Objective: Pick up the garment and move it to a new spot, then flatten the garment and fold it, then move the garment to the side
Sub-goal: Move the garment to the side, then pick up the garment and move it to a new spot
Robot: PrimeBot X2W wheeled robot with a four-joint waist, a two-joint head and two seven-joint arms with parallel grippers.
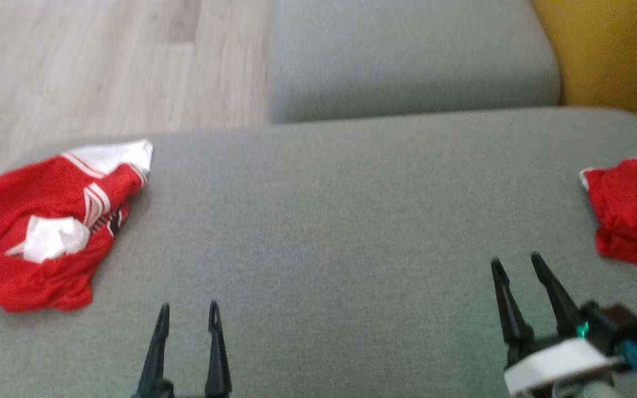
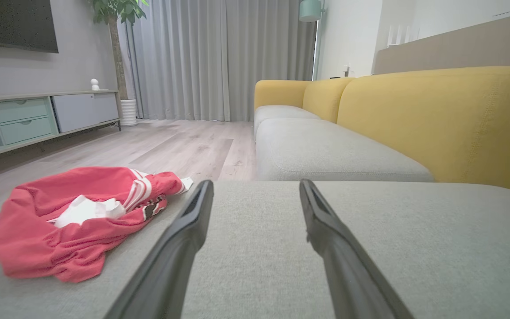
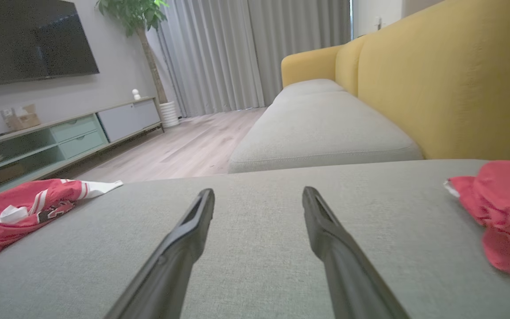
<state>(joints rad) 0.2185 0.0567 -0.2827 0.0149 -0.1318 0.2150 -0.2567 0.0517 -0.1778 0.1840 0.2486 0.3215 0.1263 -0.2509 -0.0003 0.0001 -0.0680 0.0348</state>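
Observation:
A crumpled red garment [image 1: 636, 210] lies at the right edge of the grey seat cushion [image 1: 324, 221], right of and just beyond my right gripper [image 1: 515, 258]. That gripper is open and empty; in the right wrist view the right gripper [image 3: 258, 190] points over bare cushion with the garment [image 3: 503, 208] off to its right. A second garment, red and white [image 1: 36, 232], lies bunched at the cushion's left edge. My left gripper [image 1: 188, 305] is open and empty, to the right of it. In the left wrist view the left gripper [image 2: 255, 182] has the red and white garment [image 2: 60, 221] to its left.
A second grey seat cushion [image 1: 407, 55] adjoins the far side, with the yellow sofa back [image 1: 617, 50] at the right. Wooden floor [image 1: 75, 66] lies beyond the cushion's left and far edges. A TV cabinet [image 2: 25, 119] stands across the room.

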